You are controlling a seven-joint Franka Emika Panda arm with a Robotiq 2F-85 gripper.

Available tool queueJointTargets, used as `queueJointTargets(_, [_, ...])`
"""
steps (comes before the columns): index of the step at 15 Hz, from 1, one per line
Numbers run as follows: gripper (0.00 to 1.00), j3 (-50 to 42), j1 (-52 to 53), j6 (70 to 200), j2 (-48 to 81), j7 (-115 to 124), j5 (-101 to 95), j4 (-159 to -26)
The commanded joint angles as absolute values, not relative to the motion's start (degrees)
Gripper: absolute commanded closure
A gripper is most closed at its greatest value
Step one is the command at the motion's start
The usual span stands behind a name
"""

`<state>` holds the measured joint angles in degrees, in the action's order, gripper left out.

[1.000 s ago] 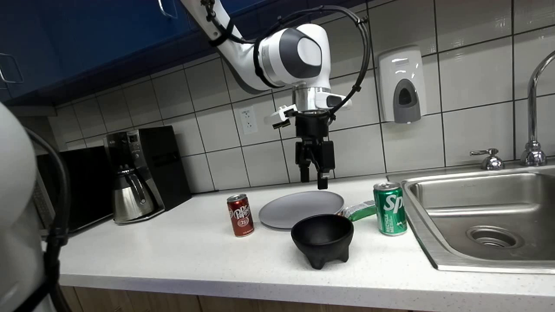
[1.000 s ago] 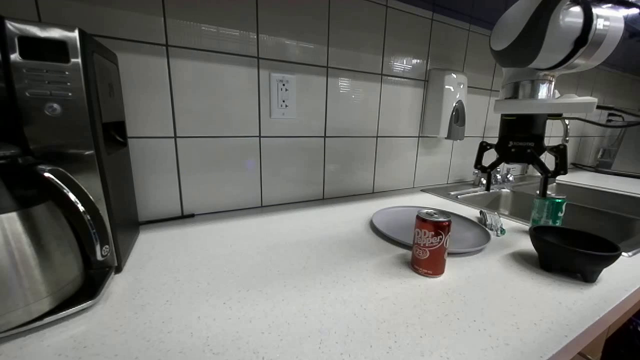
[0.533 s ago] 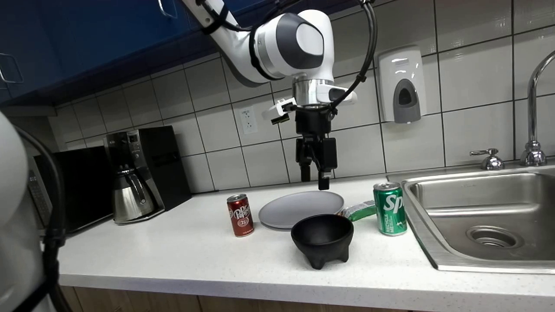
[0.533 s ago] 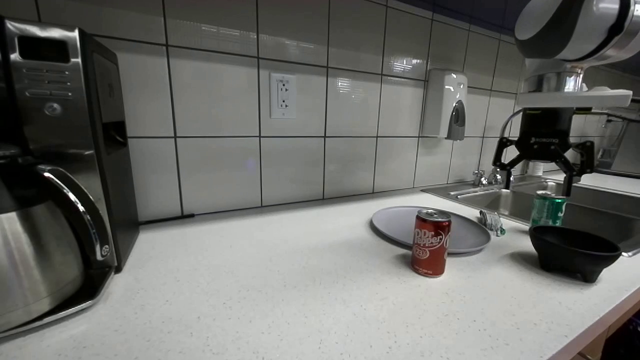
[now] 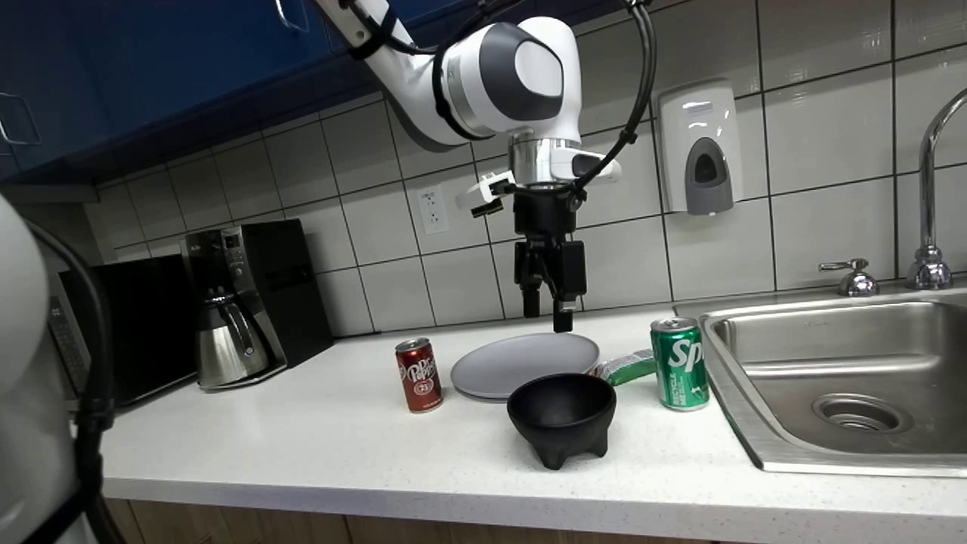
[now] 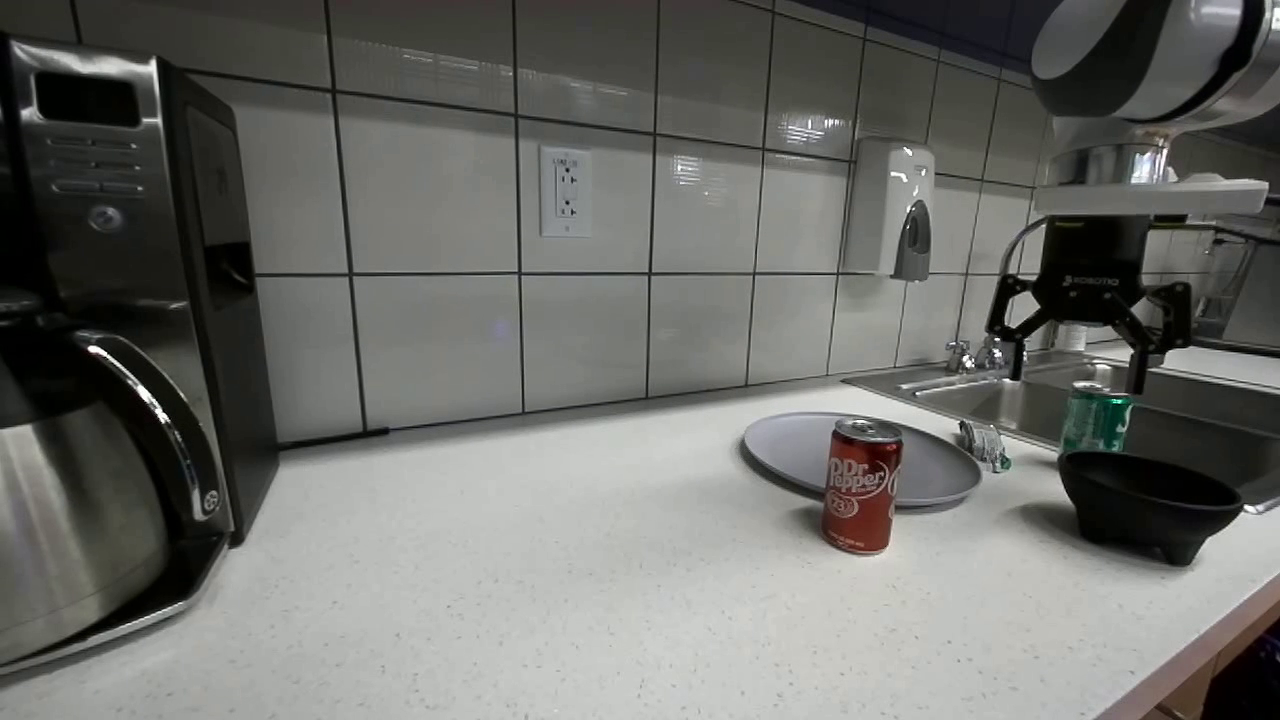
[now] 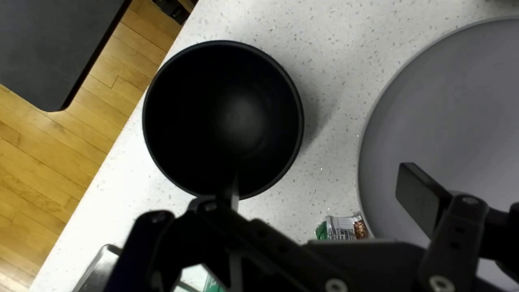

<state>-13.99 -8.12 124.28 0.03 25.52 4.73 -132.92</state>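
My gripper point(image 5: 547, 310) hangs pointing down above the counter, its two fingers wide apart with nothing between them. The wrist view has one finger pad point(image 7: 419, 198) over the grey plate point(image 7: 389, 121), and the opposite finger by the rim of a black footed bowl point(image 7: 239, 117). Between plate and bowl lies a small green and silver packet point(image 7: 342, 228), partly covered by the gripper. A red Dr Pepper can point(image 6: 862, 487) stands upright beside the plate. The green Sprite can point(image 5: 680, 364) stands upright near the sink; the gripper hides most of it in the wrist view.
A steel sink point(image 5: 736, 408) with a faucet point(image 5: 931, 257) borders the counter. A coffee maker point(image 5: 283, 279) with a steel carafe stands by the tiled wall, where a soap dispenser point(image 5: 699, 147) hangs. Blue cabinets point(image 5: 166, 68) are overhead. The bowl sits near the counter's front edge point(image 5: 453, 502).
During the first half second the gripper shifted to the right in an exterior view, with the arm's upper joint rising a little; since then it is almost still. Cans, bowl, plate and packet have not moved.
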Motion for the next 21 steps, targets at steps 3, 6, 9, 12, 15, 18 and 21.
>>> queueJointTargets(3, [0.0,-12.6,-9.0,127.0,-0.6,31.9,1.6,-134.3])
queueJointTargets(6, [0.0,-12.8,-9.2,128.7,-0.8,36.4,-1.1,-135.0])
queueJointTargets(9, [0.0,-13.0,-9.4,129.2,-0.4,39.9,-3.2,-135.2])
queueJointTargets(12, [0.0,-13.4,-9.9,129.2,-0.2,42.7,-4.9,-135.1])
queueJointTargets(15, [0.0,-13.9,-10.7,129.3,0.4,44.3,-5.9,-134.5])
queueJointTargets(18, [0.0,-14.4,-11.5,130.6,2.2,44.3,-6.0,-133.5])
queueJointTargets(21, [0.0,-15.1,-12.2,134.7,4.6,43.6,-5.2,-132.9])
